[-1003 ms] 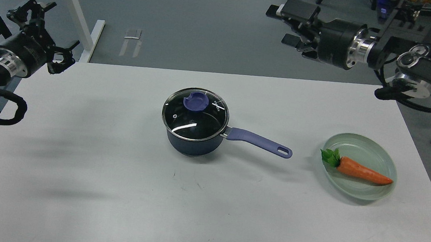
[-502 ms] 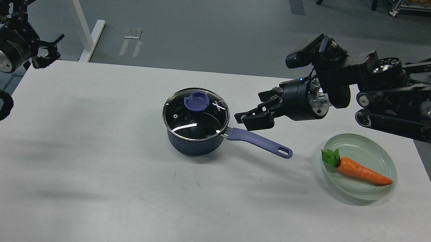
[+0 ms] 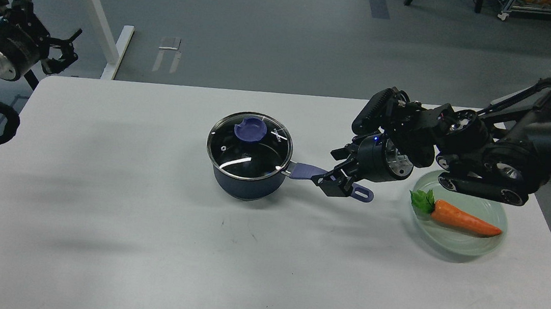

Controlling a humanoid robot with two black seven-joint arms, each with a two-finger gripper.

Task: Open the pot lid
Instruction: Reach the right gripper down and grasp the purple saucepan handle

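Note:
A dark blue pot [image 3: 247, 182] stands mid-table with its glass lid [image 3: 255, 155] on it; the lid has a blue knob [image 3: 250, 130]. The pot's purple handle [image 3: 303, 170] points right. My right gripper [image 3: 333, 171] is low over the middle of the handle, jaws apart, one finger on each side of it. My left gripper [image 3: 64, 49] hangs off the table's far left corner, jaws spread and empty, far from the pot.
A pale green plate [image 3: 494, 236] holds a toy carrot [image 3: 463, 220] at the right, just below my right forearm [image 3: 484, 161]. A white table leg [image 3: 93, 12] stands behind the far left corner. The white table [image 3: 143, 243] reaches to the front edge.
My right gripper has come down and toward me, from above the pot's right side to the handle. My left gripper has drawn back slightly left and up. The pot has not moved.

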